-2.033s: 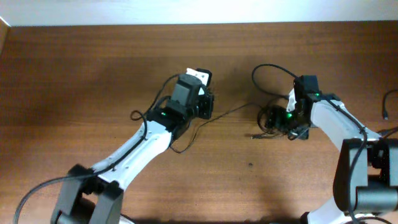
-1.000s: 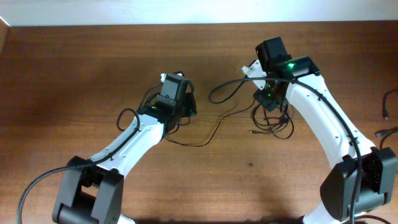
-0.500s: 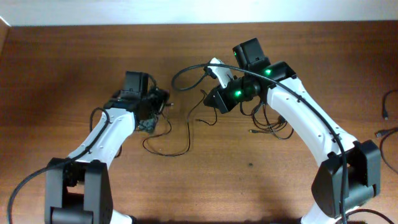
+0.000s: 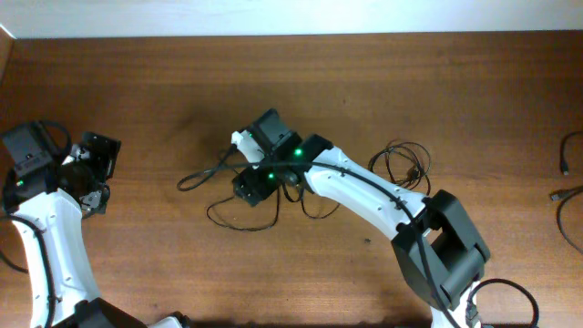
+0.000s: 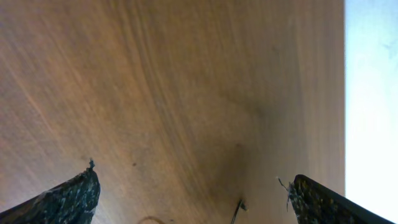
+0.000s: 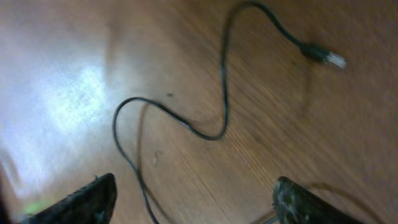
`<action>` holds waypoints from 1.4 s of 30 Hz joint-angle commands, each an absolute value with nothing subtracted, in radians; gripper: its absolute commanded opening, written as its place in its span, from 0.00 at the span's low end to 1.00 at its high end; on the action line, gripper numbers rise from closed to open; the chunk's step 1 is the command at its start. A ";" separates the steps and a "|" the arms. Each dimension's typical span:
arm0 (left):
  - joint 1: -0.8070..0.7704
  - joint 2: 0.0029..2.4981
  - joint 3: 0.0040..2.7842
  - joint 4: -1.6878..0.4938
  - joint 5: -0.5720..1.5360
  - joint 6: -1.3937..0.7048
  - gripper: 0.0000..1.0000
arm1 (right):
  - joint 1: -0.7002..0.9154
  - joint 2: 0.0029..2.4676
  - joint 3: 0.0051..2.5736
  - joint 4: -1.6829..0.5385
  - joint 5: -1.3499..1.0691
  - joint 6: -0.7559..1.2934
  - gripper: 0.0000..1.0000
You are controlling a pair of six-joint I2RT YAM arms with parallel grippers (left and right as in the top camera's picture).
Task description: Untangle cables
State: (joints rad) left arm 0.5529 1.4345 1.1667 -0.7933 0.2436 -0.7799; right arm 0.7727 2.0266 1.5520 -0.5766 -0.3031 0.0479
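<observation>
Spread wide at the left gripper (image 5: 193, 177), above the table (image 5: 155, 93). Gaping at the right gripper (image 6: 194, 183) too, over a loose cable (image 6: 222, 81).

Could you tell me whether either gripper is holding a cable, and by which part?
Nothing is held: the left gripper and right gripper both stand open; a cable lies loose beneath the right.

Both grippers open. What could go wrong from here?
1. The right gripper hangs open over a loose cable; closing mid-loop, far from its plug, could drag it into a tangle.
2. The right arm lies close beside the other clump; withdrawing may snag it.
3. The left gripper sits open near the table edge, too far to pin anything.
</observation>
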 commanded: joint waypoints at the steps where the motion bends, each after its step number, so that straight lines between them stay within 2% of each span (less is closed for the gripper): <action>1: 0.555 1.436 1.167 -0.809 0.175 -0.765 0.99 | 0.778 1.980 1.557 -0.626 -0.033 0.278 0.99; 4: 0.556 1.436 1.167 -0.809 0.175 -0.765 0.99 | 0.691 1.949 1.558 -0.806 0.027 0.616 0.99; 8: 0.555 1.436 1.167 -0.809 0.175 -0.765 0.99 | 0.555 1.843 1.558 -1.053 0.118 0.634 0.99; 10: 0.555 1.436 1.167 -0.809 0.175 -0.765 0.99 | 0.474 1.841 1.532 -1.153 0.066 0.638 0.98; 12: 0.555 1.436 1.167 -0.809 0.175 -0.765 0.99 | 0.441 1.841 1.450 -1.129 -0.029 0.638 0.99; 14: 0.556 1.436 1.167 -0.809 0.175 -0.765 0.99 | 0.441 1.841 1.291 -0.963 -0.167 0.637 1.00; 15: 0.555 1.436 1.167 -0.809 0.175 -0.765 0.99 | 0.441 1.841 1.213 -0.851 -0.283 0.637 0.59; 16: 0.555 1.436 1.167 -0.809 0.175 -0.765 0.99 | 0.444 1.841 1.206 -0.817 -0.315 0.636 0.42; 18: 0.555 1.436 1.167 -0.809 0.175 -0.765 0.99 | 0.444 1.839 1.229 -0.756 -0.423 0.596 0.30; 19: 0.555 1.436 1.167 -0.809 0.175 -0.765 0.99 | 0.446 1.839 1.243 -0.700 -0.446 0.572 0.04; 24: 0.555 1.436 1.167 -0.809 0.175 -0.765 0.99 | 0.515 1.839 1.407 -0.665 -0.511 0.395 0.04; 27: 0.556 1.436 1.167 -0.809 0.175 -0.765 0.99 | 0.662 1.839 1.408 -0.587 -0.289 0.394 0.04; 28: 0.556 1.436 1.167 -0.809 0.175 -0.765 0.99 | 0.705 1.845 1.408 -0.551 -0.217 0.390 0.08; 34: 0.555 1.436 1.167 -0.809 0.175 -0.765 0.99 | 0.853 2.024 1.408 -0.296 -0.161 0.351 0.14; 35: 0.555 1.436 1.167 -0.809 0.175 -0.765 0.99 | 0.866 2.038 1.408 -0.279 -0.116 0.351 0.28; 36: 0.555 1.436 1.167 -0.809 0.175 -0.765 0.99 | 0.878 2.049 1.409 -0.266 -0.070 0.350 0.46; 37: 0.555 1.436 1.167 -0.809 0.175 -0.765 0.99 | 0.884 2.056 1.408 -0.262 -0.045 0.350 0.54; 40: 0.555 1.436 1.167 -0.809 0.175 -0.765 0.99 | 0.886 2.103 1.408 -0.181 -0.031 0.351 0.62; 42: 0.556 1.436 1.167 -0.809 0.175 -0.765 0.99 | 0.886 2.164 1.409 -0.112 0.014 0.351 0.63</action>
